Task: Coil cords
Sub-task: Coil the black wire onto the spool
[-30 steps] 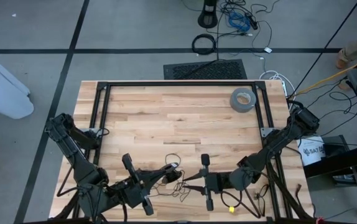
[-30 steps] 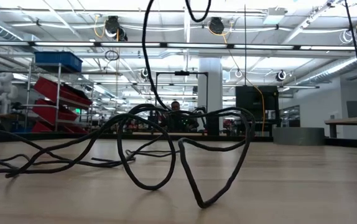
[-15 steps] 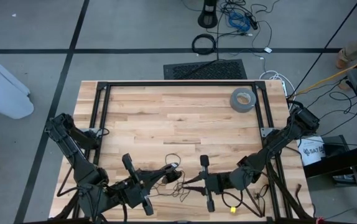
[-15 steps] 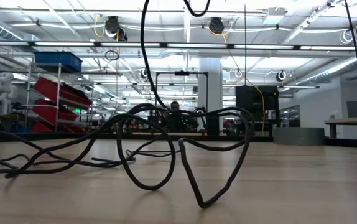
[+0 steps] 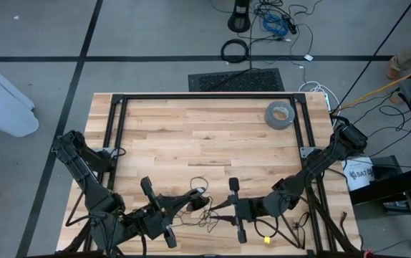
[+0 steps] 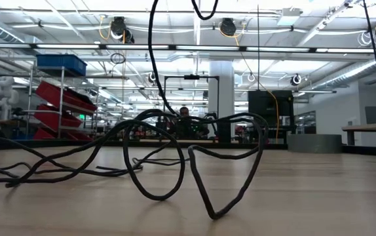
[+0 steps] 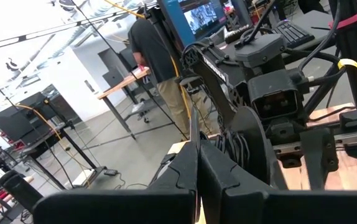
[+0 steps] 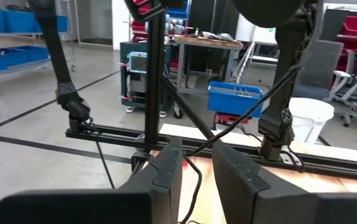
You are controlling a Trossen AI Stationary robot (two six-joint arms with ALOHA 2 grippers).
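Left end effector (image 5: 195, 193) clamped shut on the thin black cord (image 5: 204, 203); right end effector (image 5: 215, 208) part-open around it, near the table's (image 5: 191, 129) front edge.

Cord (image 5: 198, 204) tangled at table's (image 5: 205, 136) near edge between both arms, tape roll (image 5: 279, 114) far right corner.

Grey tape roll (image 5: 278, 114) lies flat on the wooden tabletop (image 5: 191, 136), far right corner. Black metal frame (image 5: 205, 96) runs along the tabletop's far edge and sides. Dark floor mat (image 5: 235, 79) just beyond the far edge, thick black cable ring (image 5: 235, 49) on the floor past it. White bin (image 5: 1, 93) on the floor, far left. Low view: red shelving (image 6: 60, 105) left, person (image 6: 185, 115) far back. Blue crate (image 8: 234, 98) in right wrist view.
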